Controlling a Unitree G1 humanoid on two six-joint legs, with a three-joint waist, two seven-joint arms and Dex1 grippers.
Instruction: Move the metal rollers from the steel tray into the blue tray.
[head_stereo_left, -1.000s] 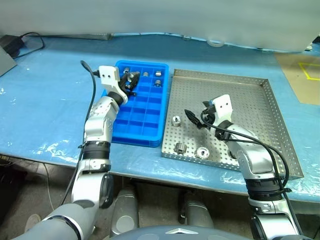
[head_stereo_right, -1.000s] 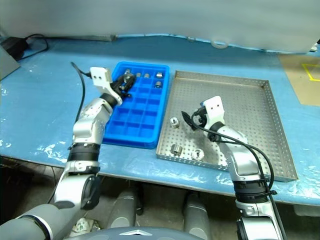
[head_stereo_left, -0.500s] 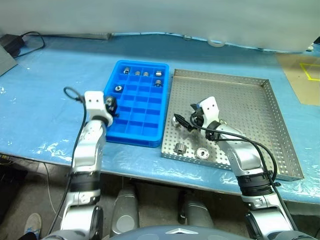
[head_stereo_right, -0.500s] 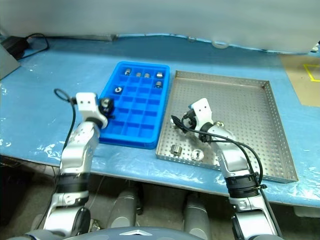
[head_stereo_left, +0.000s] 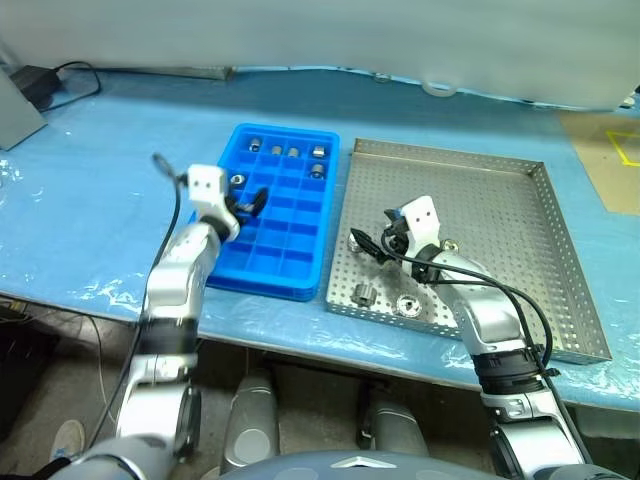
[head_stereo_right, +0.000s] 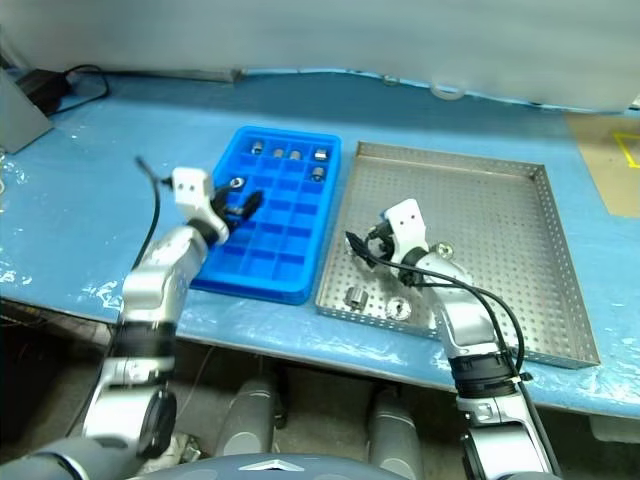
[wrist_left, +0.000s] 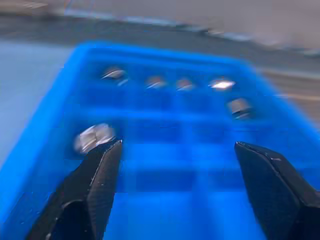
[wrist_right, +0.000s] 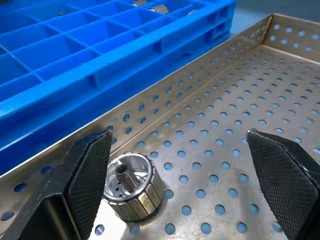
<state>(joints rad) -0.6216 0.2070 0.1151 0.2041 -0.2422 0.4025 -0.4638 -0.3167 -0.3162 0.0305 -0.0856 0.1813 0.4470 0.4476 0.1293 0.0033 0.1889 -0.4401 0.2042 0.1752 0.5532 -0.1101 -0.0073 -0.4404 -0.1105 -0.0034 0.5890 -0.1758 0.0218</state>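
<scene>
Right tool (wrist_right: 180, 165): jaws spread wide and empty, low over the floor of the steel tray (head_stereo_left: 490, 190).
Nearest roller (wrist_right: 129, 186): just inside the right tool's left finger (wrist_right: 90, 175), standing on end with its centre hole up, close to the tray rim that faces the blue tray (head_stereo_left: 300, 210).
Other rollers: two more lie near the steel tray's front rim (head_stereo_left: 363, 294) (head_stereo_left: 406, 304), below and short of the right tool; another small one (head_stereo_left: 449, 244) sits just behind it.
Left tool (wrist_left: 175, 175): jaws apart, nothing between them, hovering over the blue tray.
Rollers already moved: several in the compartments ahead of the left tool (wrist_left: 220, 83); one sits by its left fingertip (wrist_left: 95, 137).
Handling: probably solid metal, so dense for its size, rigid, not fragile; the polished ribbed side looks slick.
Where to hold: across the round side wall, jaws squarely on opposite faces near mid-height.
Risk: a glancing, off-centre squeeze could make it roll or squirt away across the perforated floor.
</scene>
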